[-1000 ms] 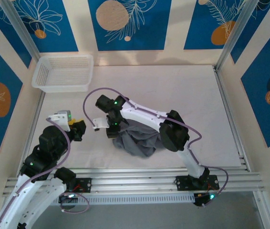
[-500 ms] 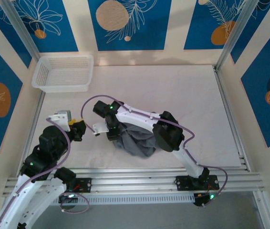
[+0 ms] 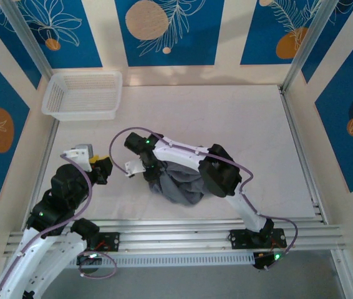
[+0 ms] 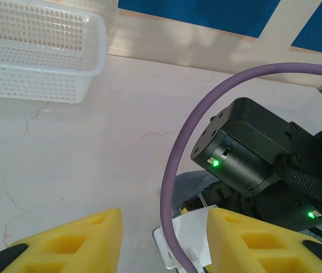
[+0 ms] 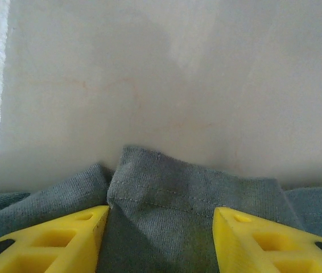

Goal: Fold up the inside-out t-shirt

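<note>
Found the inside-out t-shirt [image 3: 179, 185] crumpled into a dark grey heap on the bench [image 3: 239, 118], toward 6 o'clock from the bench middle in the top view, near the front rail.

Saw the right end effector [image 3: 151, 177] lowered onto the 9 o'clock edge of that heap. Through the right wrist camera, found its jaws standing clearly apart, with a stitched hem fold of the cloth lying between the two yellow fingers [image 5: 53, 242]. Noticed the fabric resting against the inner sides of both fingers, loose and not squeezed. Judged this end effector open, touching the t-shirt but not gripping it.

Found the left end effector [image 3: 106, 168] at 9 o'clock from the heap, apart from the cloth and pointed toward 3 o'clock. In the left wrist view, saw its yellow pads [image 4: 64, 242] about half spread, holding nothing and touching nothing. Beyond them, saw the black wrist housing [image 4: 246, 159] of the right arm with a green light, and a purple cable [image 4: 169, 170] curving in front.

Spotted a white mesh basket [image 3: 83, 94] at the 11 o'clock corner of the bench, well apart from the t-shirt.
</note>
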Tool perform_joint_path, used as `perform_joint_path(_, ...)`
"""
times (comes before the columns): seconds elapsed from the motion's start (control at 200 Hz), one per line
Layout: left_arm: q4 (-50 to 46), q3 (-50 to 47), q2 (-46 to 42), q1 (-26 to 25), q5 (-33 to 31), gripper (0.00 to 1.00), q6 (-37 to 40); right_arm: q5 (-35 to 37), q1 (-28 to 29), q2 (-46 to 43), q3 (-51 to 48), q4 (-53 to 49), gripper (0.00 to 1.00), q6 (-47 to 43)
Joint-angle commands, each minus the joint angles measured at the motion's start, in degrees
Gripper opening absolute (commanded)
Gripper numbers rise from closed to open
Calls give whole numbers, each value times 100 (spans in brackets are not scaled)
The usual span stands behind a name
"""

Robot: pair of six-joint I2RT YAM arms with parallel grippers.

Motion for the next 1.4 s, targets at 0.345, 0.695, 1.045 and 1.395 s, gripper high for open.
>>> perform_joint_path(0.345,-3,-12,-26,43,27,43,-53,-82,-111,-383,-401,106,58,-392)
perform_joint_path(0.695,-7,-21,-26,43,3,43,-48,77,-43,-479,-446,707,39,-457)
perform_joint_path(1.045,-7,-24,-26,43,-6,43,-49,-69,17,-287,-442,702,31,-298)
perform_joint_path(1.395,-7,-44,-26,48,-19,43,-49,-142,26,-115,-267,674,22,-314)
